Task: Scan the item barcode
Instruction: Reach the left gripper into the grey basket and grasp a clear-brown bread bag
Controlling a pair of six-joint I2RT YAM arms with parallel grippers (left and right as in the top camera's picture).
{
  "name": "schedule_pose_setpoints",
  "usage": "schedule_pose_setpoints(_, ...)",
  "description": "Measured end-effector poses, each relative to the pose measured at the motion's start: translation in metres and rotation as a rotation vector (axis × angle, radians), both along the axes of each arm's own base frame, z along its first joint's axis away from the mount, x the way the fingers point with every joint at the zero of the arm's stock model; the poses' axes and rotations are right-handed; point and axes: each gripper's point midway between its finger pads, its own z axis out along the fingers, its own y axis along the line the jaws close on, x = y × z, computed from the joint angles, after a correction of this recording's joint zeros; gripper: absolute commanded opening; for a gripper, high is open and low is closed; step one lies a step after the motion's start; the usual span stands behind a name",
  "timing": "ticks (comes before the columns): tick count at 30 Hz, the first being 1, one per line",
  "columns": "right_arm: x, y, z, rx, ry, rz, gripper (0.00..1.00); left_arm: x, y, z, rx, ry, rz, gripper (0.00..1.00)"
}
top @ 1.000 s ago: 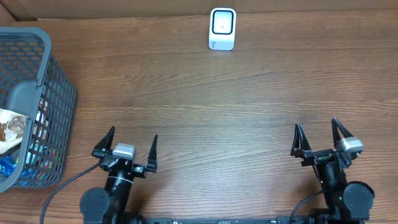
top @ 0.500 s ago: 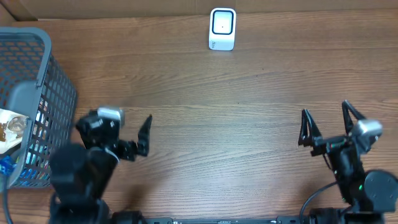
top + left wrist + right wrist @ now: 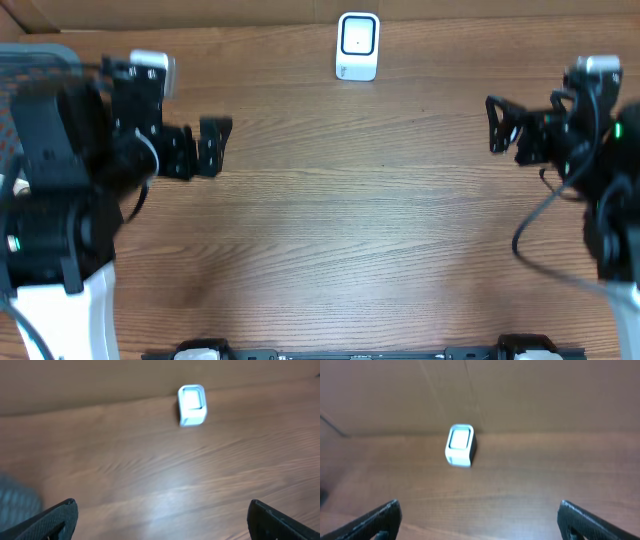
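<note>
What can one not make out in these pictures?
- Basket, overhead: mostly covered by the left arm; contents hidden.
- Scanner screen: too small overhead, blurred in both wrist views.
- Item with barcode: in no view.
- Grey patch, left wrist: blurred, cut by the edge.

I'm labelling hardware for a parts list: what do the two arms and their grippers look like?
Both arms are black. The left gripper and right gripper have dark pointed fingers, each with a light grey block at the wrist. The left arm's lower link is white. A black cable loops from the right arm, which shows a small green light.
</note>
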Motion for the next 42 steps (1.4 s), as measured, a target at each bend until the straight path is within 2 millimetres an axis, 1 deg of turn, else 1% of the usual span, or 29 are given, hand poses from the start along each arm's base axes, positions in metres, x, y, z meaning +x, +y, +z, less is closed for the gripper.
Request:
schedule_pose_setpoints(3,0.019,0.0,-0.002,-0.005,0.066,0.003,1.0,0.013,-0.013,0.013,-0.055,-0.015,-0.065,1.0)
schedule_pose_setpoints(5,0.026,0.0,-0.005,0.004,0.084,0.0,1.0,0.016,-0.017,0.014,-0.068,-0.015,-0.081,0.99)
schedule_pose_setpoints(8,0.032,0.004,-0.019,0.032,0.136,0.008,1.0,0.02,-0.021,0.015,-0.084,-0.026,-0.103,1.0)
schedule_pose_setpoints(10,0.036,0.008,-0.023,0.053,0.151,0.027,1.0,0.025,-0.022,0.018,-0.09,-0.039,-0.112,0.99)
schedule_pose_setpoints(12,0.037,0.013,-0.024,0.072,0.156,0.047,1.0,0.031,-0.022,0.02,-0.089,-0.057,-0.112,1.0)
schedule_pose_setpoints(13,0.037,0.015,-0.023,0.08,0.154,0.057,1.0,0.035,-0.019,0.02,-0.088,-0.062,-0.093,1.0)
schedule_pose_setpoints(14,0.037,0.017,-0.022,0.086,0.152,0.065,1.0,0.038,-0.014,0.021,-0.09,-0.062,-0.068,1.0)
schedule_pose_setpoints(15,0.036,0.018,-0.021,0.091,0.151,0.072,1.0,0.042,-0.005,0.021,-0.09,-0.061,-0.027,1.0)
schedule_pose_setpoints(16,0.036,0.019,-0.021,0.096,0.151,0.08,1.0,0.044,0.007,0.022,-0.091,-0.062,0.026,1.0)
schedule_pose_setpoints(18,0.034,0.021,-0.022,0.105,0.162,0.09,1.0,0.049,0.042,0.028,-0.103,-0.071,0.17,1.0)
schedule_pose_setpoints(19,0.032,0.023,-0.024,0.112,0.172,0.094,1.0,0.049,0.066,0.033,-0.114,-0.083,0.258,0.99)
schedule_pose_setpoints(21,0.03,0.025,-0.026,0.132,0.191,0.098,1.0,0.043,0.118,0.039,-0.146,-0.103,0.444,0.9)
schedule_pose_setpoints(23,0.027,0.026,-0.028,0.143,0.208,0.098,1.0,0.03,0.17,0.04,-0.18,-0.112,0.631,0.87)
schedule_pose_setpoints(24,0.026,0.026,-0.03,0.148,0.219,0.098,1.0,0.021,0.197,0.038,-0.2,-0.11,0.73,0.87)
schedule_pose_setpoints(26,0.022,0.027,-0.033,0.155,0.243,0.098,1.0,0.005,0.236,0.029,-0.233,-0.091,0.876,0.85)
schedule_pose_setpoints(28,0.019,0.027,-0.037,0.16,0.266,0.096,1.0,-0.008,0.267,0.013,-0.266,-0.048,1.0,0.85)
schedule_pose_setpoints(29,0.017,0.027,-0.039,0.163,0.275,0.094,1.0,-0.013,0.281,0.001,-0.284,-0.012,1.056,0.86)
schedule_pose_setpoints(31,0.015,0.028,-0.041,0.166,0.289,0.094,1.0,-0.02,0.3,-0.025,-0.316,0.072,1.145,0.86)
schedule_pose_setpoints(33,0.014,0.028,-0.042,0.169,0.295,0.093,1.0,-0.022,0.315,-0.053,-0.334,0.165,1.221,0.87)
schedule_pose_setpoints(34,0.014,0.028,-0.042,0.169,0.295,0.094,1.0,-0.023,0.321,-0.067,-0.339,0.211,1.256,0.89)
schedule_pose_setpoints(38,0.012,0.028,-0.043,0.171,0.307,0.095,1.0,-0.019,0.349,-0.121,-0.335,0.363,1.379,0.95)
schedule_pose_setpoints(42,0.011,0.029,-0.045,0.173,0.319,0.095,1.0,-0.012,0.372,-0.168,-0.336,0.458,1.453,0.98)
